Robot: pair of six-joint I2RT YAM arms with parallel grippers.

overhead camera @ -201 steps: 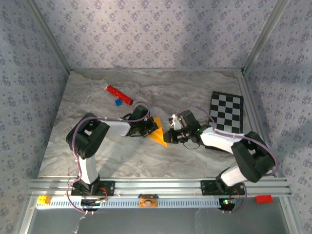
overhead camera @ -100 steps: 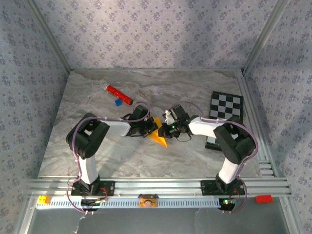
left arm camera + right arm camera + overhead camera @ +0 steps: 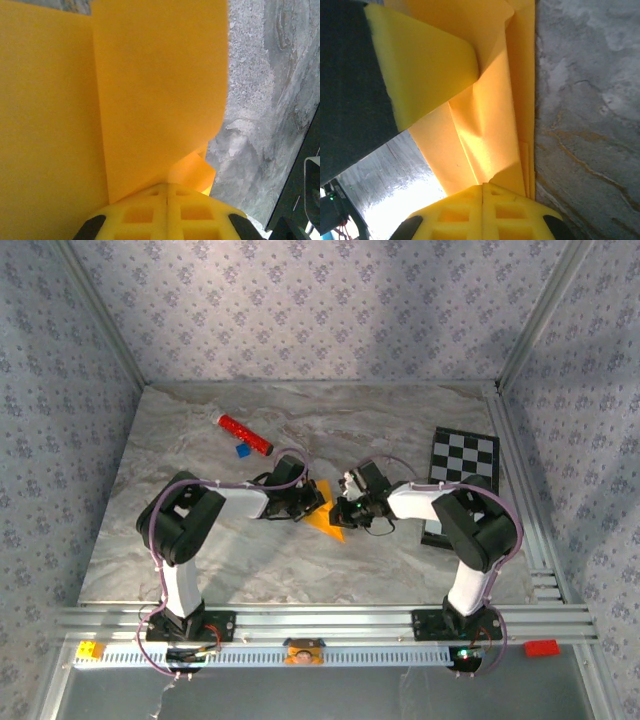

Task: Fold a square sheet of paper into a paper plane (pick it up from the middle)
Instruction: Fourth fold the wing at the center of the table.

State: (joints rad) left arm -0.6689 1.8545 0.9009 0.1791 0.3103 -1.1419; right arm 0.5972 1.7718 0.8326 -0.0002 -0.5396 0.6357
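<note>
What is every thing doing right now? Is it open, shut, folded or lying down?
sheet of paper: folded into a pointed shape, pinched from both sides.
left gripper: shut on the sheet of paper.
right gripper: shut on the sheet of paper.
red cylinder: lying on its side.
blue block: resting beside the red cylinder.
checkered board: lying flat.

A: Where did the top camera sit?

B: High behind both arm bases (image 3: 185,625), facing down and forward over the whole grey marbled table (image 3: 200,560).

A: And the wrist cameras?

B: Each looked along its own yellow fingers (image 3: 140,215), very near the folded orange-yellow paper sheet (image 3: 160,90), from opposite sides. All three views shared that paper and the table beside it.
</note>
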